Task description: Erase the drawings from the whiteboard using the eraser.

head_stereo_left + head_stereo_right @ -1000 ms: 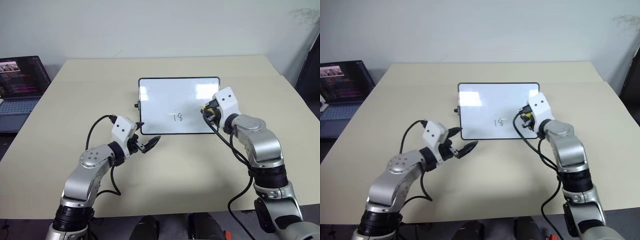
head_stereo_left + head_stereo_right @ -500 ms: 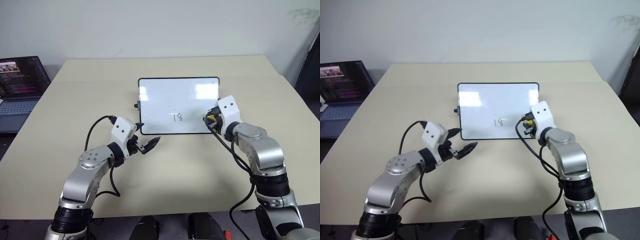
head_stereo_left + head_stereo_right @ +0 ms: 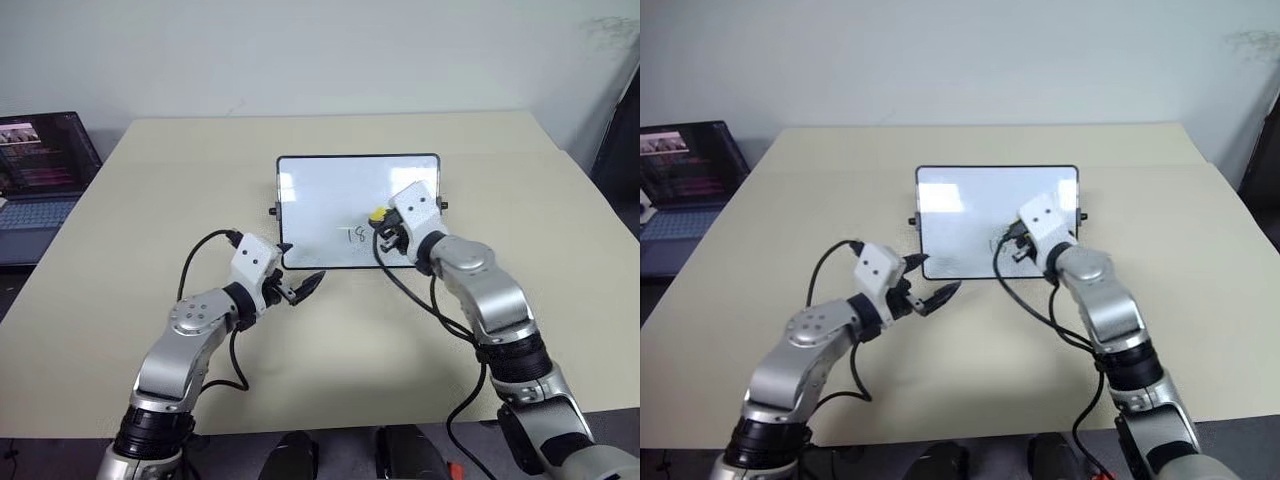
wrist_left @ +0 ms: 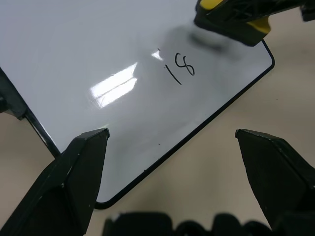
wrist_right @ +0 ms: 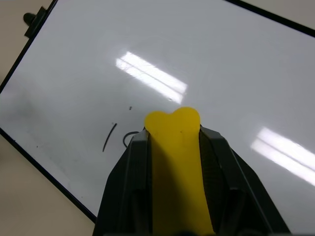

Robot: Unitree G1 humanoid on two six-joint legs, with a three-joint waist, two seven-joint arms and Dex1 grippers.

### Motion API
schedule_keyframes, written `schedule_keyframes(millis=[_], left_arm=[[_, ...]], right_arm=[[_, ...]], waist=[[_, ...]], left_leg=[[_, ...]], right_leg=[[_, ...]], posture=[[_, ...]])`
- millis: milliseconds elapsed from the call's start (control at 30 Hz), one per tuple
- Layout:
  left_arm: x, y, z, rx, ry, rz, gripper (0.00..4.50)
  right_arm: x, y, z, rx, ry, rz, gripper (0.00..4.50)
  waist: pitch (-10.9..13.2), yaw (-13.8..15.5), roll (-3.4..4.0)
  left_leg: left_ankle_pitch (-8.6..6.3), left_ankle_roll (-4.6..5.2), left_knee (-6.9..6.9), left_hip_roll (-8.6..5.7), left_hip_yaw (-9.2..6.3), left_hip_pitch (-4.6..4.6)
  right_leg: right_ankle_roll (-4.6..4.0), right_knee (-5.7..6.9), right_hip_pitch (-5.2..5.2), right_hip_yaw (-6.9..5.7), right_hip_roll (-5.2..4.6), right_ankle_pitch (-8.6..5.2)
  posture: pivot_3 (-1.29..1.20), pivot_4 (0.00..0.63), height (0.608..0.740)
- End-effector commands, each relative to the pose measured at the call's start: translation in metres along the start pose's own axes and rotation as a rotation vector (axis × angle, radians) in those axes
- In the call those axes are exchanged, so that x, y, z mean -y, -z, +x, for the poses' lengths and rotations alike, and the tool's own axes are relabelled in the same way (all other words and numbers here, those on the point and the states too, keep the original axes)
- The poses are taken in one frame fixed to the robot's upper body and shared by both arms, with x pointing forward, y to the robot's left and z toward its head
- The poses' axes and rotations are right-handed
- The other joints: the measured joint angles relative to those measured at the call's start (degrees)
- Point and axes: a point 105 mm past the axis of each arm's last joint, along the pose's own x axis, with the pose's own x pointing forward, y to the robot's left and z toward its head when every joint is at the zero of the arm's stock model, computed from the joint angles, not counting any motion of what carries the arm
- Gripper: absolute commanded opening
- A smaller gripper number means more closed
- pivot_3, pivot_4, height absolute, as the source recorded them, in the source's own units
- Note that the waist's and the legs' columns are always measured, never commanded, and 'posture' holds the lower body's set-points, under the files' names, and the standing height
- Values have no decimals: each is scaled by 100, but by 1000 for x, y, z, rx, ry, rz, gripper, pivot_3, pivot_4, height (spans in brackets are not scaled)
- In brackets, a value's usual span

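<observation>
We see a small rectangular glossy white whiteboard with a thin black frame (image 3: 330,190) propped up at a tilt in the middle of a broad beige table (image 3: 120,250), with little black knobs on its short sides. Near the board's front edge, a thin black handwritten marker numeral, "18" (image 4: 179,69), remains on the white surface; the rest of the board looks clean apart from bright reflections of the ceiling lights. Our right gripper (image 5: 174,147) hovers over the board's front right part, its two black fingers clamped tight against the sides of a small yellow oblong eraser (image 5: 176,162), whose rounded tip sticks out past the fingertips. From the right wrist view, the eraser's tip covers part of the numeral, with the "1" stroke showing just beside it; whether the eraser actually touches the board we cannot tell. From the left wrist view, the eraser shows a dark underside and sits just beyond the numeral. Our left gripper (image 3: 303,287) hangs just off the board's front left corner, over the bare table, its jaws spread wide and holding nothing. An open dark laptop with a lit screen (image 3: 40,160) stands off the table's far left side.
</observation>
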Motion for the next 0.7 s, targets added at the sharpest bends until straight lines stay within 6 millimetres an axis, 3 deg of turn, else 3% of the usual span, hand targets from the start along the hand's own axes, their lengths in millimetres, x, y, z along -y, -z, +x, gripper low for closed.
schedule_keyframes(millis=[33,400,700], left_arm=[[2,-11,2,43,-2,37,4500],[-2,-5,3,46,-12,39,4500],[-1,-2,2,53,-21,39,4500]], right_arm=[[-6,-23,10,98,-5,-54,996],[-20,-37,36,169,-34,-109,996],[-25,-50,44,210,-36,-126,996]], waist=[[0,0,0],[0,-4,0],[0,-9,1]], left_leg=[[0,0,0,1,-1,0],[0,0,-1,1,0,1],[0,0,-1,2,0,1]], right_leg=[[0,-1,0,0,0,0],[-1,3,-3,1,1,0],[-1,7,-6,2,1,0]], posture=[[0,150,740],[0,150,740],[0,150,740]])
